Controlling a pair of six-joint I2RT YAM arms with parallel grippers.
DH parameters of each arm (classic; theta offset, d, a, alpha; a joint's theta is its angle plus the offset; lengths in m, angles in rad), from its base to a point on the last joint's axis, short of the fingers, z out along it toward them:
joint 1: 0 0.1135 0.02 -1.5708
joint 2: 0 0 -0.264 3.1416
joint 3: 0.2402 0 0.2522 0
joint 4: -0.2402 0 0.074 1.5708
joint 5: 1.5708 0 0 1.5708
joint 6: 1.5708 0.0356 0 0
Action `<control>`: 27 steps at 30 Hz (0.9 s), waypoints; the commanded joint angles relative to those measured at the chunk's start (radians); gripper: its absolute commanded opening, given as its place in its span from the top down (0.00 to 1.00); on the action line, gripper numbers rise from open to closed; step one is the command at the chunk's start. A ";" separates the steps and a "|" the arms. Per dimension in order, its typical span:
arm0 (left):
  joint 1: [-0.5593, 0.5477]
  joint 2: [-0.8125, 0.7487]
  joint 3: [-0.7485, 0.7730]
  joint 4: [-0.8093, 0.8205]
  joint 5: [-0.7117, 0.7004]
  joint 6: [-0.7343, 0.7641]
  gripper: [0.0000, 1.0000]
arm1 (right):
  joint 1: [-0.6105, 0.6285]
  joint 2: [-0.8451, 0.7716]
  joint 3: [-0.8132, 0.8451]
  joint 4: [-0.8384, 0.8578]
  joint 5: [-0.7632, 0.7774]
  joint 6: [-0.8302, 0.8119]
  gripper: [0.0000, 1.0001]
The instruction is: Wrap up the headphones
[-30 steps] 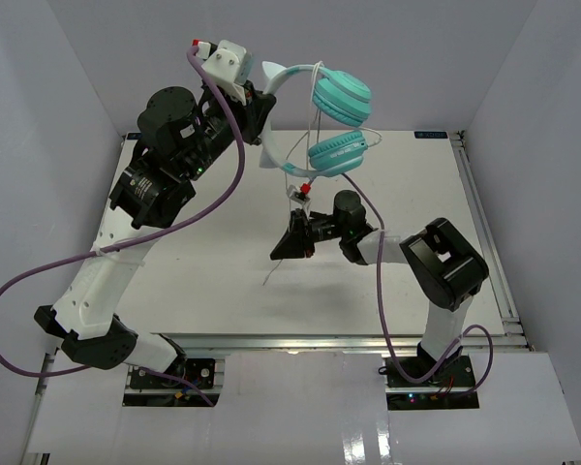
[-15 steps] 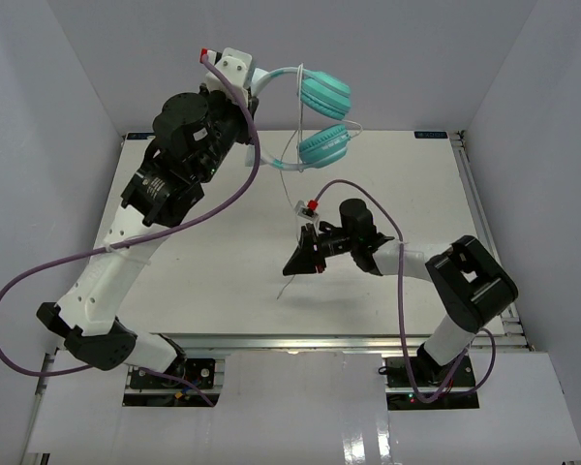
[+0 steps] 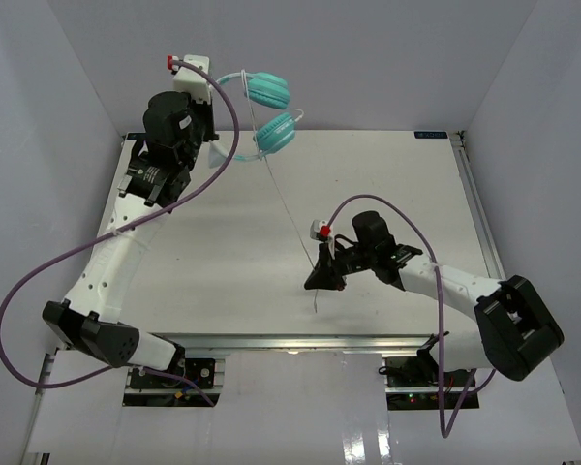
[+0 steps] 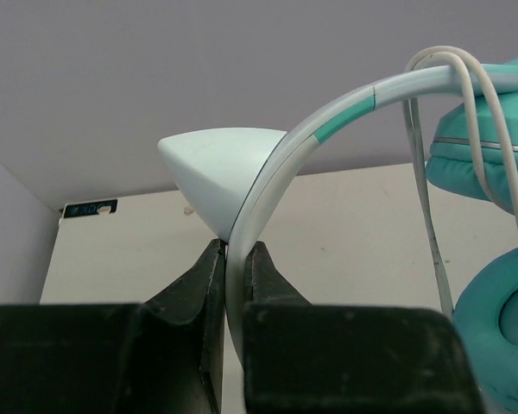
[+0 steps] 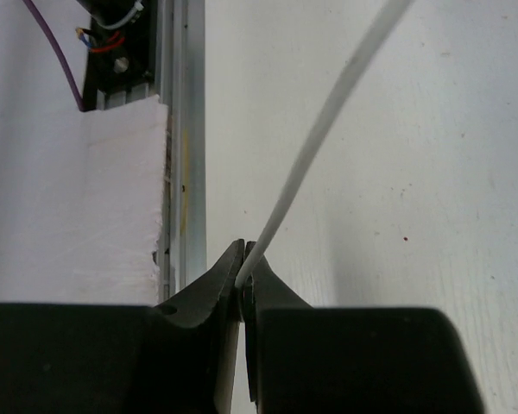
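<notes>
**Headphones (image 3: pixel 269 92) held aloft, cord (image 3: pixel 289 205) pulled straight**

The left pincer (image 4: pixel 233 257) is clamped on the pale headband (image 4: pixel 268 181), holding the headphones in the air over the desk's (image 3: pixel 194 262) far left part. The thin white cord runs from the teal ear cups (image 3: pixel 276 134) down to the right pincer (image 5: pixel 243 274), which is pinched tight on it near the desk's front.

In your left wrist view, both ear cups (image 4: pixel 488 151) of the headphones (image 4: pixel 388 86) run off the right edge, and the headband (image 4: pixel 272 185) vanishes between the fingers of the left end effector (image 4: pixel 233 259). In the right wrist view, the cord (image 5: pixel 319 147) leaves the top edge, and its lower end is buried in the right end effector (image 5: pixel 243 269). From above, the cord's turns around the cups are too thin for you to count.
</notes>
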 commanded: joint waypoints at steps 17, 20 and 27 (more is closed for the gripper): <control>0.117 0.165 -0.190 0.185 0.030 -0.110 1.00 | 0.268 -0.243 0.332 -0.516 0.893 -0.783 0.92; 0.117 0.190 -0.238 0.189 0.063 -0.136 1.00 | 0.293 -0.208 0.383 -0.491 1.000 -0.866 0.92; 0.100 0.198 -0.400 0.208 0.113 -0.137 1.00 | 0.297 -0.130 0.584 -0.409 1.107 -0.964 0.92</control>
